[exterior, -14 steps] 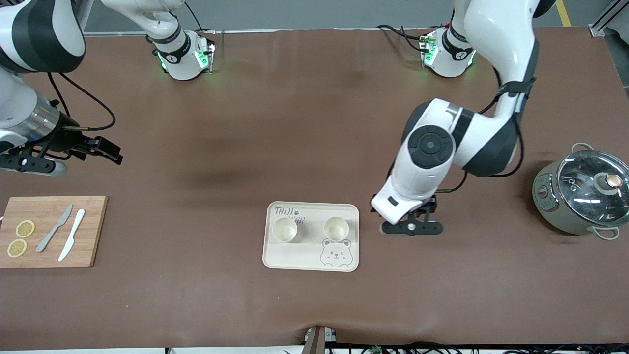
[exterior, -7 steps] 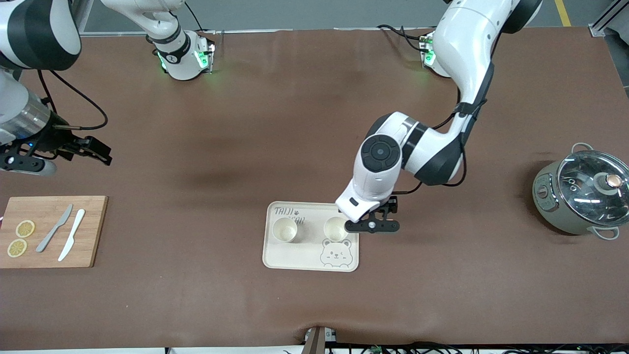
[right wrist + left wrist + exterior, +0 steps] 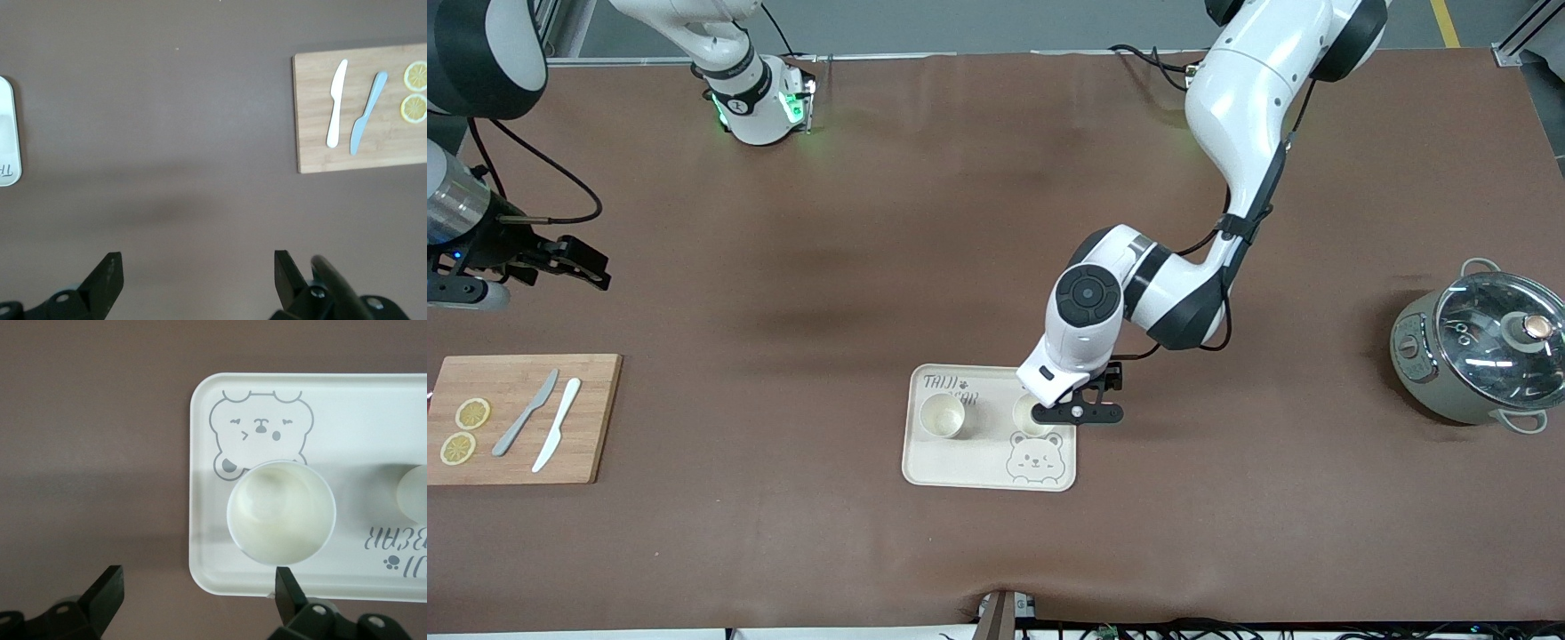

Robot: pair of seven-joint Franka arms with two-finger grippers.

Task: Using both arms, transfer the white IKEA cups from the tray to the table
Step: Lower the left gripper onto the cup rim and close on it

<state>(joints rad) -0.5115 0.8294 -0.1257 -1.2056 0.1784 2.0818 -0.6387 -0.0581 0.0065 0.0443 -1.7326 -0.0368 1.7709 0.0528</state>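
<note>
Two white cups stand upright in the cream bear tray [image 3: 969, 464]. One cup [image 3: 942, 415] is toward the right arm's end. The other cup [image 3: 1028, 418] is partly covered by my left gripper [image 3: 1080, 412]. In the left wrist view this cup [image 3: 281, 511] is just ahead of my open, empty left gripper [image 3: 198, 587], which hovers over the tray's edge [image 3: 200, 487]. The second cup [image 3: 413, 495] shows at the frame edge. My right gripper [image 3: 467, 292] is open and empty over bare table [image 3: 198, 267] at the right arm's end.
A wooden cutting board [image 3: 591, 418] with two knives and two lemon slices lies at the right arm's end; it also shows in the right wrist view [image 3: 313, 113]. A grey-green pot with a glass lid [image 3: 1480, 356] stands at the left arm's end.
My left arm has swung from beside the tray to over its edge, next to the cup there. My right gripper has drawn back toward the right arm's end of the table.
</note>
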